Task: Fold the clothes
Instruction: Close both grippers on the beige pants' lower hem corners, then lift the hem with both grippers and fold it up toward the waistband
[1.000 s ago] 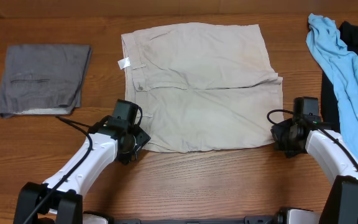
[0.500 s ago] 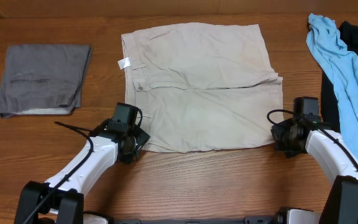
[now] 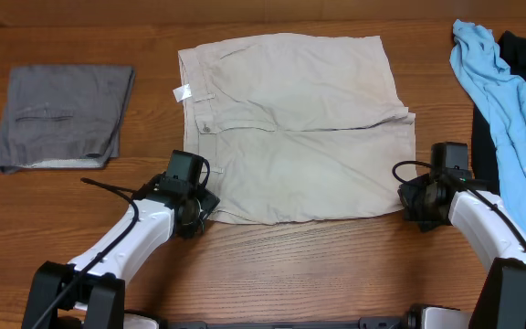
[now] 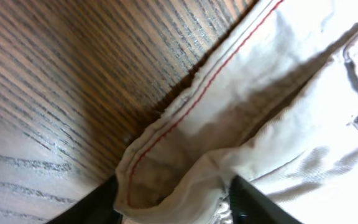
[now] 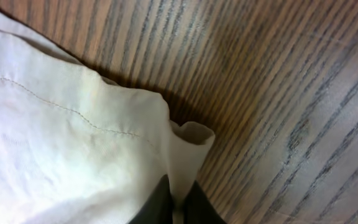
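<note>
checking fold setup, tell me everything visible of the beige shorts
Pale beige cotton-looking shorts spread flat on the wooden table, waistband left with button and small white tag, legs pointing right. Right arm's jaws pinch the near right corner; left arm's jaws straddle the near left, red-stitched corner.

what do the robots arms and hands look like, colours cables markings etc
Both are the same build: the left arm and right arm have smooth, rounded white shells rising from black bases. The left hand and right hand are black, boxy units with dark fingers. A thin black cable loops loose by each wrist. No markings are visible.
</note>
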Robot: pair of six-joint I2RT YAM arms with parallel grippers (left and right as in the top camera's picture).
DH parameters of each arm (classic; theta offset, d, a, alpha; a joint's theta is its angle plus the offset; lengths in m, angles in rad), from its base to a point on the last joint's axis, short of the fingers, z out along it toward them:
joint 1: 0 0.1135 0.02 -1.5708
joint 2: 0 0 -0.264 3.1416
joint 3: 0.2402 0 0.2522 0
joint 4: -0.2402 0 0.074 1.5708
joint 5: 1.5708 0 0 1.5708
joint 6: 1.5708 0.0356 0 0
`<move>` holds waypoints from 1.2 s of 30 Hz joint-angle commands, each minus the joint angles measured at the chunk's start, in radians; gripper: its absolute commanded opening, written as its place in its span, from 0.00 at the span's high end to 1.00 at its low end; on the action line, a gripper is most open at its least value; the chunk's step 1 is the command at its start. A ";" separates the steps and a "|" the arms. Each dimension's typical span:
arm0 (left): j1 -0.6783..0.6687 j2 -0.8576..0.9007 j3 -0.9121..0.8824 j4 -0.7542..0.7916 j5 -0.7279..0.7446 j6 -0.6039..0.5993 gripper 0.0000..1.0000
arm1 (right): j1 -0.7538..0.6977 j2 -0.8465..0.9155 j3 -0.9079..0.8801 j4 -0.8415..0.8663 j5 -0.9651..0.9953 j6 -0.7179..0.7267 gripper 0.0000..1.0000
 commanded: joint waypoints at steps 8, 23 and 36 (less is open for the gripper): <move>-0.005 0.014 0.000 -0.003 0.017 0.083 0.96 | -0.004 -0.001 0.005 -0.010 0.018 -0.034 0.96; -0.005 -0.068 0.253 -0.426 0.017 0.499 0.96 | -0.004 -0.041 0.272 -0.341 0.097 -0.133 0.96; -0.005 -0.269 0.276 -0.710 -0.019 0.498 0.96 | -0.004 -0.106 0.459 -0.517 0.145 -0.224 0.96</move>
